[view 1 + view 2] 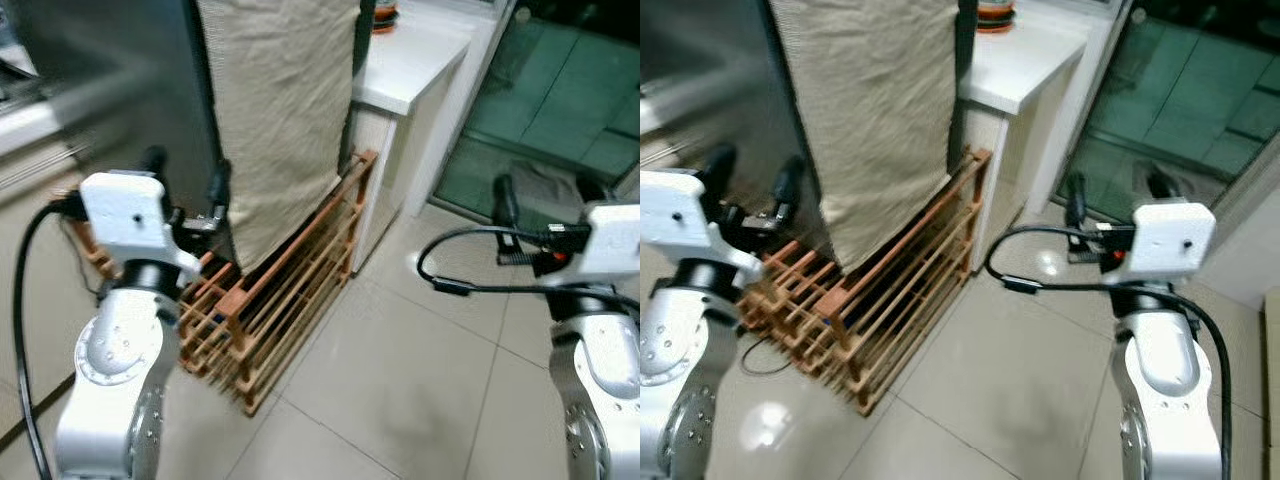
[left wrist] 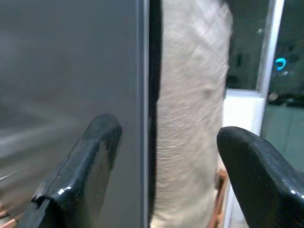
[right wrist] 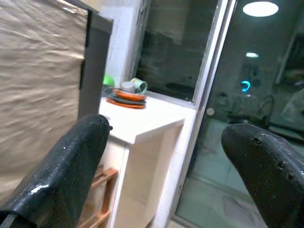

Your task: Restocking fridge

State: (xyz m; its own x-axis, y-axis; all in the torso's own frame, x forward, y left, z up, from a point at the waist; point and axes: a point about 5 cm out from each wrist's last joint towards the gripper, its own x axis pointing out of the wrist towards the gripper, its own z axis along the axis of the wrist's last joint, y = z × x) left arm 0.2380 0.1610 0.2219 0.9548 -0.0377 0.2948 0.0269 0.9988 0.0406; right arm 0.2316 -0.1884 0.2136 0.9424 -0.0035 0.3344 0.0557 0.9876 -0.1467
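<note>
While you face the grey fridge (image 1: 110, 90), its closed door fills the left side, a beige cloth (image 1: 280, 110) draped down its flank. Below leans a wooden rack (image 1: 280, 300), beside a white counter (image 1: 415, 60). Your left gripper (image 1: 185, 185) hangs fingers apart at the door edge; your right gripper (image 1: 1118, 200) is apart too, empty.

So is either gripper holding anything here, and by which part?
Nothing is held. The left gripper and right gripper are both open with empty gaps.
</note>
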